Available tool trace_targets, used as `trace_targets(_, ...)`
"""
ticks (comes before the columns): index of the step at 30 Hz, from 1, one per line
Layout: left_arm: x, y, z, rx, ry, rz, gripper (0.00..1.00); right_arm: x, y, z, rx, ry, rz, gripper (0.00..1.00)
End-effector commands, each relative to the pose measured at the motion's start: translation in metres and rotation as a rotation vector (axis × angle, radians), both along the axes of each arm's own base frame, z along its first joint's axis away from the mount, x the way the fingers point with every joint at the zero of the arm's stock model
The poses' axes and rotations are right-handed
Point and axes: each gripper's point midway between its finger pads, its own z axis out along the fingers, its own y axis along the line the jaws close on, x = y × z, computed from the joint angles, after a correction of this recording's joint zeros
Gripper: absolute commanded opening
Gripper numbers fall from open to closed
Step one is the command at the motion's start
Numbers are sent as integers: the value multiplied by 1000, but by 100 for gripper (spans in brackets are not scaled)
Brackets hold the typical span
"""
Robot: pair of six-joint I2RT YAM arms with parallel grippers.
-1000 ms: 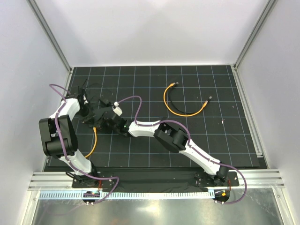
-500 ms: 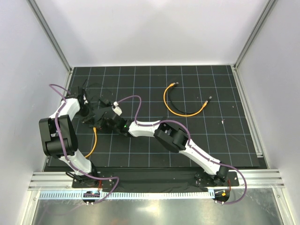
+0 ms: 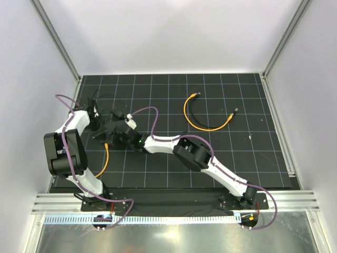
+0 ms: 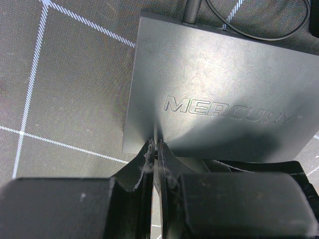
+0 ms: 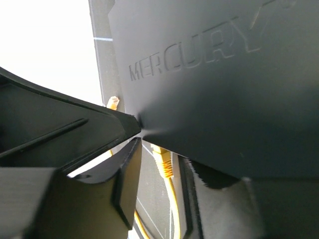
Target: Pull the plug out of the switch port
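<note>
The switch is a flat matte-black box marked MERCURY, lying at the left of the mat. My left gripper is shut and empty, its tips pressed against the switch's near edge. A yellow plug on an orange cable sits in the switch's edge. My right gripper is open and stands round that plug. A gap shows between its left finger and the plug. From above, the right gripper is hard against the switch.
A loose orange cable curls at the mat's back middle. A thin black wire and a round plug leave the switch's far edge. A small black adapter lies just behind the switch. The left wall is close.
The right wrist has stayed still at the switch. The left arm and the switch have stayed where they were.
</note>
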Motion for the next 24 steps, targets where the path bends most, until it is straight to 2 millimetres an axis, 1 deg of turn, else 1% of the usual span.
trace_targets(1, -3, 0, -4, 3, 21, -17, 10, -5, -19, -55, -127, 26, 22, 41)
trace_targets(5, -2, 0, -3, 3, 18, -16, 10, -10, -19, -61, -127, 31, 48, 40)
trace_targets(10, 1, -1, -3, -2, 16, -19, 10, -12, -22, -69, -144, 42, 52, 35)
trace_targets(14, 1, -1, -3, -3, 16, -21, 10, -14, -26, -76, -156, 55, 46, 34)
trace_targets(16, 1, -1, -3, -4, 17, -19, 10, -12, -27, -78, -158, 57, 33, 35)
trace_targets(19, 0, -1, -3, -4, 17, -18, 10, -9, -23, -73, -132, 62, 23, 36)
trace_targets(22, -2, -1, -4, -1, 21, -20, 10, -7, -21, -73, -140, 67, 23, 36)
trace_targets(24, -3, -1, -3, 0, 19, -17, 10, -7, -22, -75, -145, 72, 20, 36)
